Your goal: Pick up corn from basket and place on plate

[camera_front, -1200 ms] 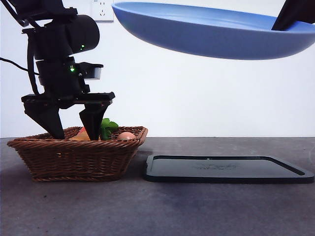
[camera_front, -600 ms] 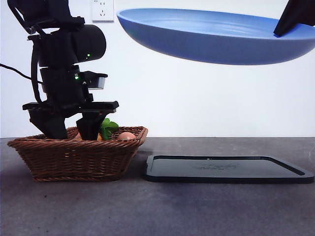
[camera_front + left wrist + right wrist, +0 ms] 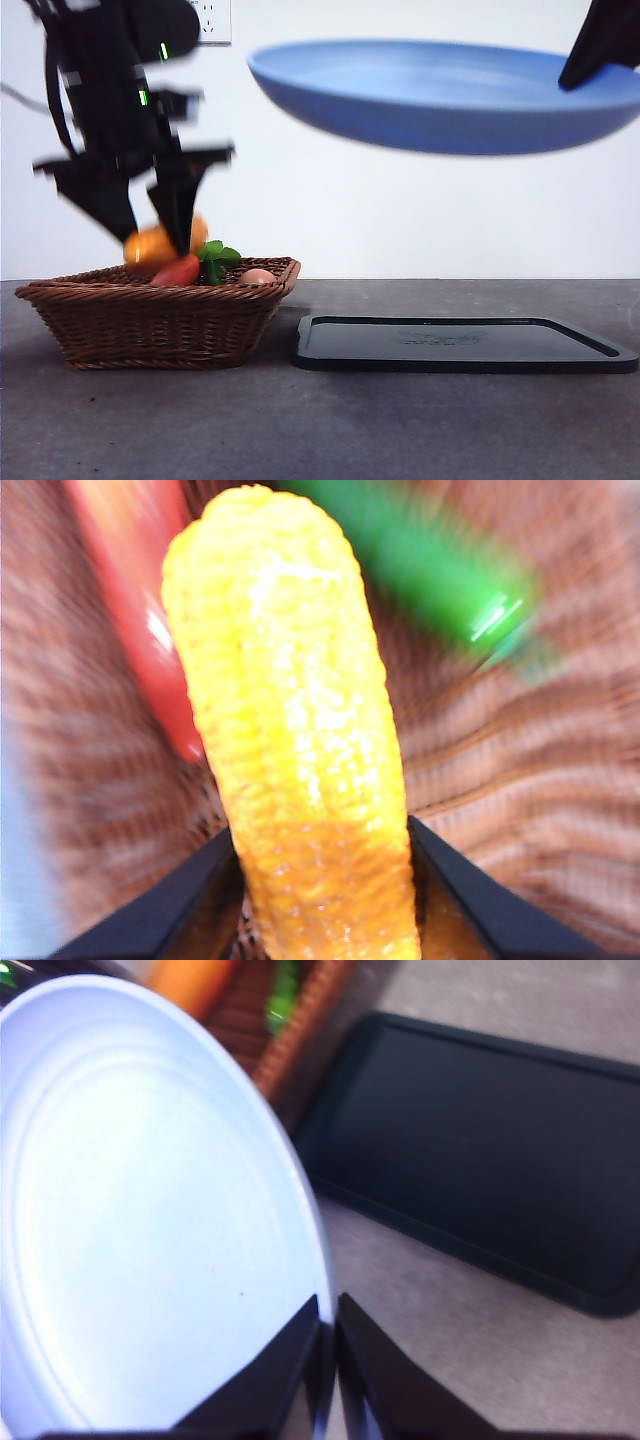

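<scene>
Orange-yellow corn (image 3: 300,740) now clear of wicker basket (image 3: 150,315); half second ago left gripper (image 3: 145,235) was down inside it. Jaws clamp cob on both sides. Right gripper (image 3: 330,1345) pinches rim of blue plate (image 3: 450,95), held high over black tray (image 3: 460,345). Judgement: pick done, transfer to plate remains.

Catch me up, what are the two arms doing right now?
The left gripper is shut on the corn and holds it just above the basket, where a carrot lies. The right gripper pinches the rim of the blue plate and holds it in the air, above the black tray on the table. The corn is not yet on the plate.
</scene>
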